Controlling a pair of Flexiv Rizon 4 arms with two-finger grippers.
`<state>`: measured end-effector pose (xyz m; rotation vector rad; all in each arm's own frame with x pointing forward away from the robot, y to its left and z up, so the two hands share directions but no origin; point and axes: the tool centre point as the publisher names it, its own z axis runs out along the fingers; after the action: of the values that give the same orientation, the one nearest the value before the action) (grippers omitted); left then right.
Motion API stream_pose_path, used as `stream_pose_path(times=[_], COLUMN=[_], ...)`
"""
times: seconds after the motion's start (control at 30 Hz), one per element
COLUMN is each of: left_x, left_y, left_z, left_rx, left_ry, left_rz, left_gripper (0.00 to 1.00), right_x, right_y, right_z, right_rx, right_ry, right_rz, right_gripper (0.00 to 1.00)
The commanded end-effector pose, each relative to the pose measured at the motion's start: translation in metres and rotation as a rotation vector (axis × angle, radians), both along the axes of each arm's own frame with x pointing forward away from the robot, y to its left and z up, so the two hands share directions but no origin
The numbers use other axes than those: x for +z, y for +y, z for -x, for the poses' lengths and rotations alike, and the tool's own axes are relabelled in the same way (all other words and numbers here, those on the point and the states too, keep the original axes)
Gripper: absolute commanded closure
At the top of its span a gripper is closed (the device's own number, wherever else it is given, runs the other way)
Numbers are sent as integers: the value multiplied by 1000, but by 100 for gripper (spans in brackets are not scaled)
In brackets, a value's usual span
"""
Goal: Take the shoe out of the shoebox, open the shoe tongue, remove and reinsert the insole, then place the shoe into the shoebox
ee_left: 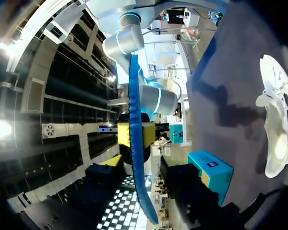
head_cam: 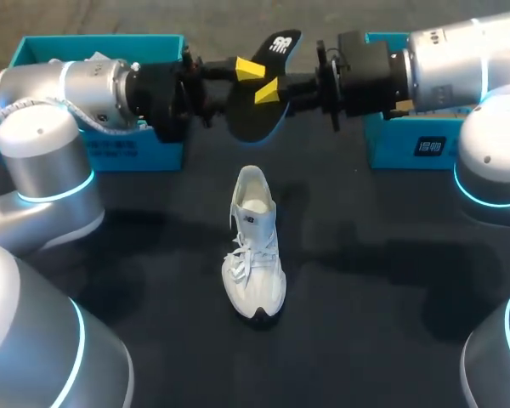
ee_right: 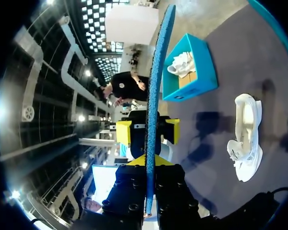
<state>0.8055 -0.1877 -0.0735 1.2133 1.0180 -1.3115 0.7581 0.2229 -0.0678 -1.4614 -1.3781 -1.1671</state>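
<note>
Our dark surface (head_cam: pixel 374 280) carries the whole scene. Our left arm (head_cam: pixel 68 85) comes in from the left and our right arm (head_cam: pixel 459 55) from the right, and they meet head-on above the far middle of the surface.

The left shoebox (head_cam: pixel 136 153), teal and open, stands at the far left, partly hidden by the left arm. From the right wrist we see crumpled white paper (ee_right: pixel 182 64) inside it. The right shoebox (head_cam: pixel 408 149), also teal, stands at the far right, partly hidden by the right arm.

Between the two boxes and nearer to us, the white sneaker (head_cam: pixel 253 255) stands upright on its sole on the surface, outside both boxes. Its heel points to the far side, its toe points towards us, and its laces are loose.

The insole (head_cam: pixel 253 123) is out of the sneaker, up in the air between the two arms. It is held roughly flat, black on the face we see from the head view and blue along its rim in both wrist views.

Our right claw (head_cam: pixel 268 89) pinches the insole, with its yellow tips pressed onto both faces. Our left claw (head_cam: pixel 249 70) is spread, one yellow tip on each side of the insole with a gap showing from the right wrist
</note>
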Motion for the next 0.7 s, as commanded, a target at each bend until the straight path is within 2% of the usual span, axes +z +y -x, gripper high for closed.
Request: stream_pose_path(times=[0.03, 0.2, 0.3, 0.4, 0.6, 0.7], left_x=[-3, -10, -15, -20, -31, -34], left_y=[22, 40, 50, 58, 72, 78], left_z=[-1, 0, -2, -2, -1, -2], left_rx=[-22, -52, -56, -67, -116, -135], left_ry=[2, -16, -17, -25, -34, -36], left_rz=[-20, -62, -104, -139, -239, -275], left_gripper=[0, 0, 0, 0, 0, 0], right_x=[2, 2, 1, 4, 8, 10], right_y=[-6, -11, -12, -12, -13, -13], right_z=[3, 2, 0, -2, -8, -9], right_rx=[-8, -18, -10, 2, 73, 97], right_ry=[-4, -11, -50, -133, -353, -402], right_rz=[11, 17, 18, 6, -17, -13], right_gripper=[100, 100, 100, 100, 100, 100])
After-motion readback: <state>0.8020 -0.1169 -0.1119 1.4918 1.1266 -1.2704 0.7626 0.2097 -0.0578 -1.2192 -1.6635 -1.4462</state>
